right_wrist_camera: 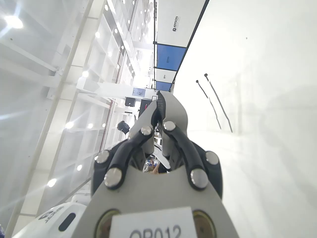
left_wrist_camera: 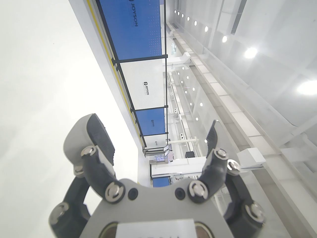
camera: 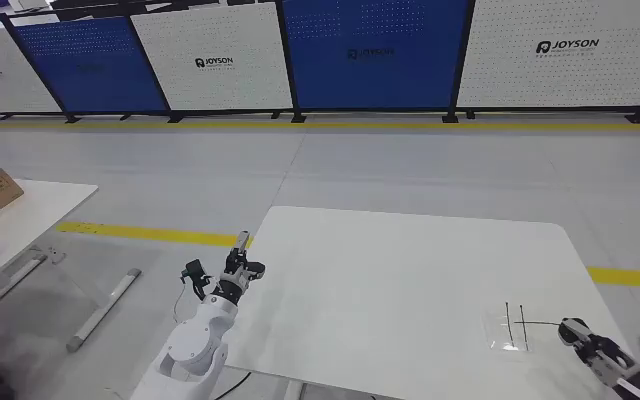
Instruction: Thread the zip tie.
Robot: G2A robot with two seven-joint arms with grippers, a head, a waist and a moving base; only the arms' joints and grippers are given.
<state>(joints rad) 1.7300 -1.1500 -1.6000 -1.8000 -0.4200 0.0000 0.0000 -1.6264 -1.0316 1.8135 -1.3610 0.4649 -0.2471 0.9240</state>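
Note:
Two black zip ties (camera: 508, 325) (right_wrist_camera: 218, 102) lie side by side on a clear plastic sheet (camera: 497, 341) near the white table's front right corner. A third zip tie (camera: 543, 323) runs as a thin curved line from beside them to my right gripper (camera: 567, 328) (right_wrist_camera: 160, 95), which is shut on its end just right of the sheet. In the right wrist view the fingers are pressed together and hide the held tie. My left gripper (camera: 240, 245) (left_wrist_camera: 154, 125) is open with nothing between its fingers, at the table's left edge, far from the ties.
The white table (camera: 400, 290) is bare between the two arms. A second white table (camera: 40, 205) stands to the left across a gap. Blue and white pegboard panels (camera: 370, 55) line the back of the room.

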